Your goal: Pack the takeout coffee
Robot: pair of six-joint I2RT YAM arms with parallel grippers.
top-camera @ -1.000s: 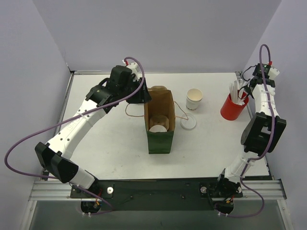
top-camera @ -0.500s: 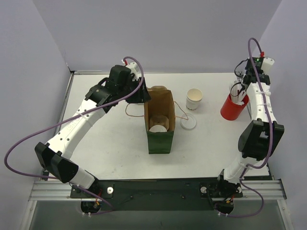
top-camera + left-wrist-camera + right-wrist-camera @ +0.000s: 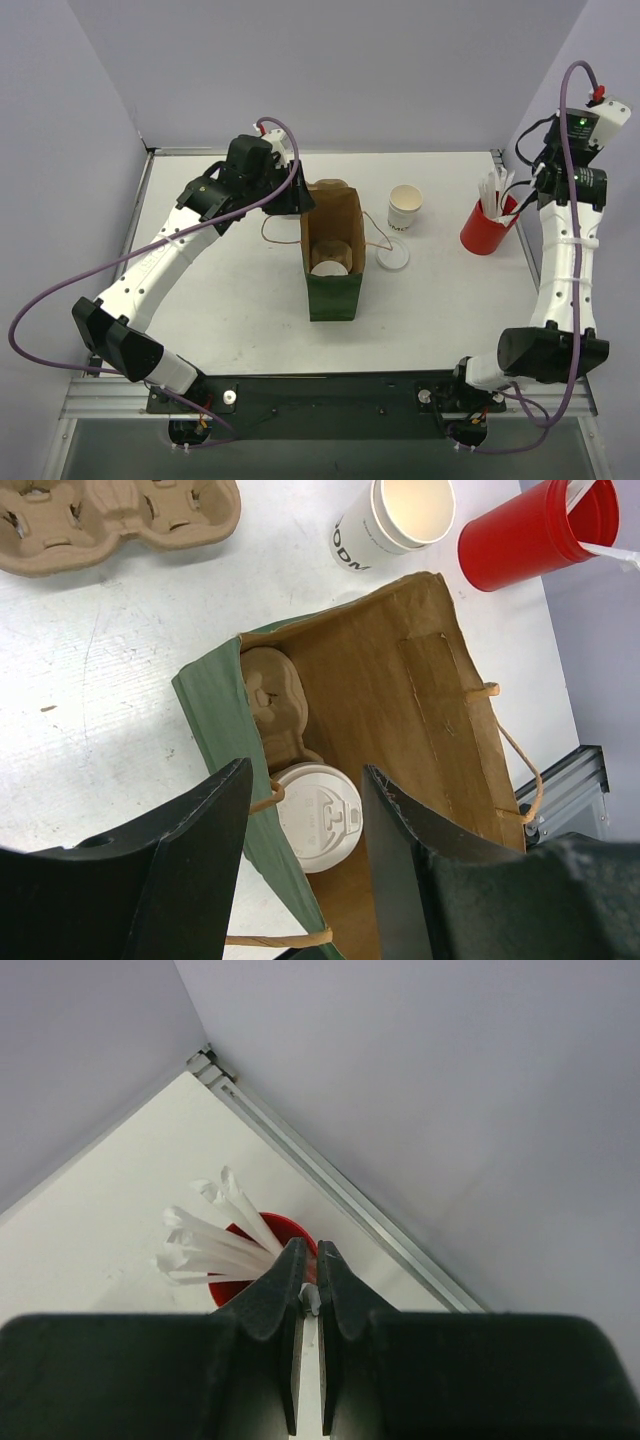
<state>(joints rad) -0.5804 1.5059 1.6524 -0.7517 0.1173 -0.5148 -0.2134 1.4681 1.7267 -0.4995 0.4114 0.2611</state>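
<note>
Raised within the past second from a low reach into the red cup [image 3: 487, 226] of white sticks [image 3: 496, 185] to a tall stance above it: right arm [image 3: 565, 262], seen from overhead, all else unmoved. Likely meaning for the packing: a stirrer fetched for the bag, no move yet on the coffee itself. Same view: left gripper [image 3: 292, 196] poised at the rim of the upright paper bag [image 3: 334, 292], green outside, kraft-brown within. From the left wrist: fingers [image 3: 190, 850] spread to a middling gap, holding nothing; directly below them, one takeout cup [image 3: 318, 825] already in the bag under a round, embossed whitish lid, next to a rough brown moulded-pulp carrier [image 3: 270, 698]. Beyond those fingertips, outside the bag: second takeout cup [image 3: 400, 518], smooth white paper with dark print, open-topped, its loose lid [image 3: 393, 257] flat on the table [image 3: 450, 300], plus a second pulp carrier [image 3: 110, 520]. Still to go, by this reading: lid on, second cup into the bag. From the right wrist: right gripper [image 3: 310, 1260] pressed nearly shut on a thin white stick [image 3: 311, 1298], remaining sticks fanned from the glossy red cup just beneath the tips.
</note>
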